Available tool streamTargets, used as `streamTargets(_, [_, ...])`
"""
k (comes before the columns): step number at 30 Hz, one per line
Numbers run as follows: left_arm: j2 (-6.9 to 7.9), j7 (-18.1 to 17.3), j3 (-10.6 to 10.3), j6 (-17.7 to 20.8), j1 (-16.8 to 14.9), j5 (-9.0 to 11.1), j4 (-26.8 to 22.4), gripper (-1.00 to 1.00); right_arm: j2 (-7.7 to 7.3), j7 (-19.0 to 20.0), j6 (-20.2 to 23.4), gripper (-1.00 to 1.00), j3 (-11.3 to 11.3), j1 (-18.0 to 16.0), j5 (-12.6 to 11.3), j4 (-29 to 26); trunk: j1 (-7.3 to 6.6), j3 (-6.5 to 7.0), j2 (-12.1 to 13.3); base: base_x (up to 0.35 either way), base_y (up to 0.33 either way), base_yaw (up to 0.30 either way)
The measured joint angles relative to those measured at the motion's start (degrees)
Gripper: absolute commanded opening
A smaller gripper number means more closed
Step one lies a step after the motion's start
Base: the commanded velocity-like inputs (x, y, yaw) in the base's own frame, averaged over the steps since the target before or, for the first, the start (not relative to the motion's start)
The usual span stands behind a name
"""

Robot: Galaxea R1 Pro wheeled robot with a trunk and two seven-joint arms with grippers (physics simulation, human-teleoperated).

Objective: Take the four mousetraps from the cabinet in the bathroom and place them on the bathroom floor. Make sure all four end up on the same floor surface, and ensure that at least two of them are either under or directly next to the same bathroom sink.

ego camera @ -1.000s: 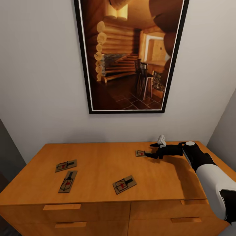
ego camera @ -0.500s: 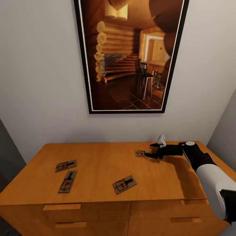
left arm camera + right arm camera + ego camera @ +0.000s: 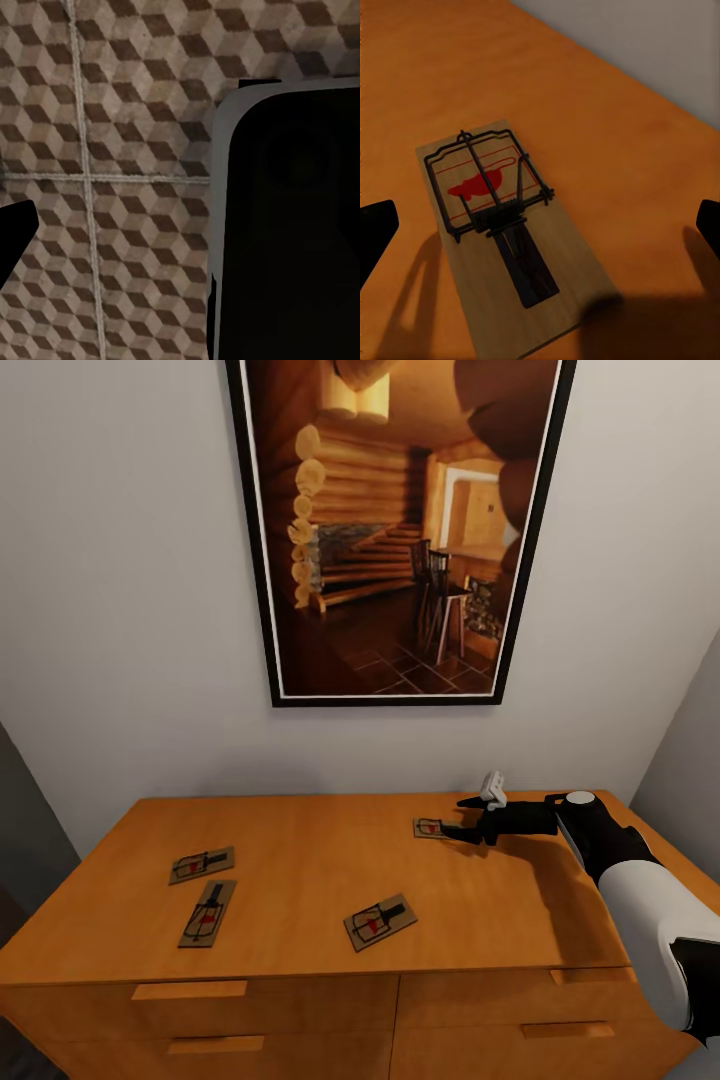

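Early in the task: all four mousetraps (image 3: 431,827) lying on top of the cabinet (image 3: 300,880), none on the floor (image 3: 112,112) yet. Right tool (image 3: 462,822) spread wide around the far-right trap, holding nothing. Left tool: over the floor, holding nothing. All four transfers left.

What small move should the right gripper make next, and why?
Probably ease the right gripper forward and down, then close on the mousetrap. The wrist view shows its fingers spread wide on either side of the trap, which lies flat on the cabinet, not yet gripped. The head view puts the fingertips right at the trap's edge.
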Motion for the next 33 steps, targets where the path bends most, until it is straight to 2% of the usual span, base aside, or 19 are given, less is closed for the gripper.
streamTargets(33, [-0.01, 0.0, 0.0, 0.0, 0.0, 0.0, 0.0, 1.00, 0.00, 0.0, 0.0, 1.00, 0.0, 0.0, 0.0, 0.0, 0.00, 0.00, 0.0, -0.001, 0.004, 0.000])
